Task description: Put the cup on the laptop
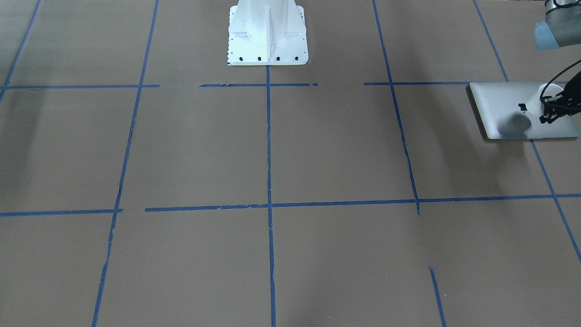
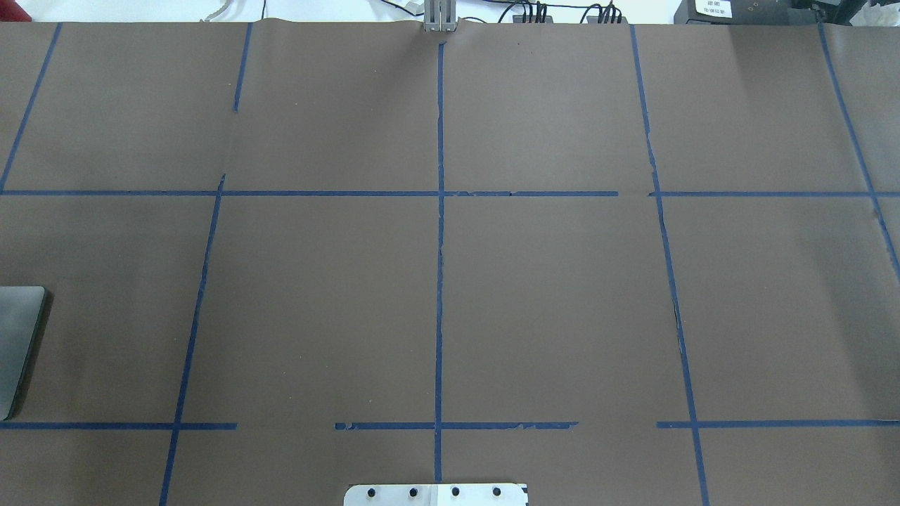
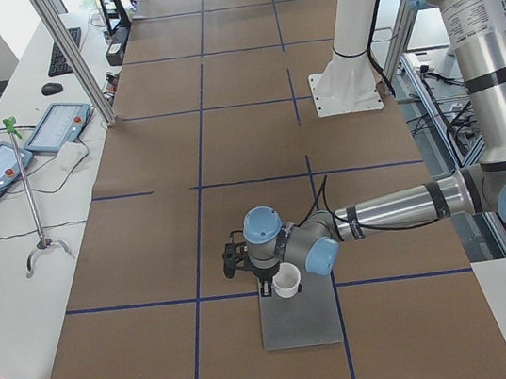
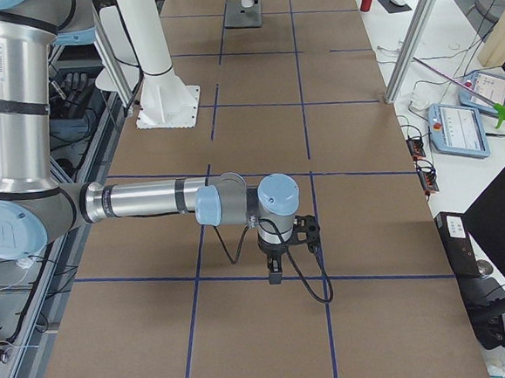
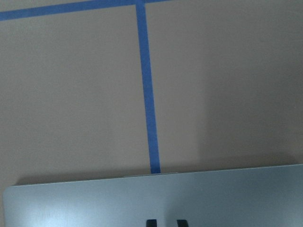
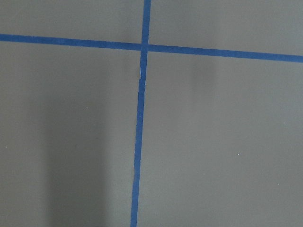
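1. My left claw (image 1: 551, 113) is clamped on the cup (image 1: 546, 95), which hangs over the laptop (image 1: 504, 104), just beside the dark logo (image 1: 522, 107).
2. The cup's shadow (image 1: 515, 125) falls on the lid apart from the cup, so I judge the cup is raised and not yet resting on the lid.
3. The laptop lies flat at the left end of the table (image 1: 317, 150), directly under the cup, so I reckon the coming move is straight down with no sideways shift.
4. My left wrist view shows only the lid's edge and two fingertips (image 5: 151, 222); the cup is hidden there.
5. My right claw (image 4: 275, 270) hangs well apart, toward the table's other end. I cannot tell whether it is apart or together. The left arm is clearly the nearer.
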Motion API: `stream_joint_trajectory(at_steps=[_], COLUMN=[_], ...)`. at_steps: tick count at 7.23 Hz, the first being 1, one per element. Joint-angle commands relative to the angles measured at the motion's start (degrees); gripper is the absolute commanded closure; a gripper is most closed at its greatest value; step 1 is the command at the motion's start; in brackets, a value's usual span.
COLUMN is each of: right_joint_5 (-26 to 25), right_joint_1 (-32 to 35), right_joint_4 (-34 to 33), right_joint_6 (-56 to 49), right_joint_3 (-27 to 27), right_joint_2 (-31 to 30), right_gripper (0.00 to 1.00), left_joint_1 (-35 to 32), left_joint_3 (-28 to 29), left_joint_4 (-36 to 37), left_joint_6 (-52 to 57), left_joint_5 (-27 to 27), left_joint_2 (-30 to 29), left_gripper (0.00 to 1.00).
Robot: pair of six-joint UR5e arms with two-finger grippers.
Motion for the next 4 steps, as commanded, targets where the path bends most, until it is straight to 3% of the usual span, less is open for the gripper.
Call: stream_joint_trajectory(at_steps=[1,4], right_joint_5=[0.0,0.0], right_joint_1=[0.0,0.0], right_joint_4=[0.0,0.0], right_joint_6=[0.0,0.0], right_joint_3=[0.0,0.0], right_joint_2=[0.0,0.09], right_gripper=[0.0,0.0], left_joint_1=[0.03,0.2], left_joint_3=[1.37,1.19], left_joint_4=[-1.47,-1.99], left_joint_6=[-0.25,-3.31], left_joint_5=[-0.02,-0.11], left_joint_2=[-0.03,-0.38], left_gripper=[1.0,1.0])
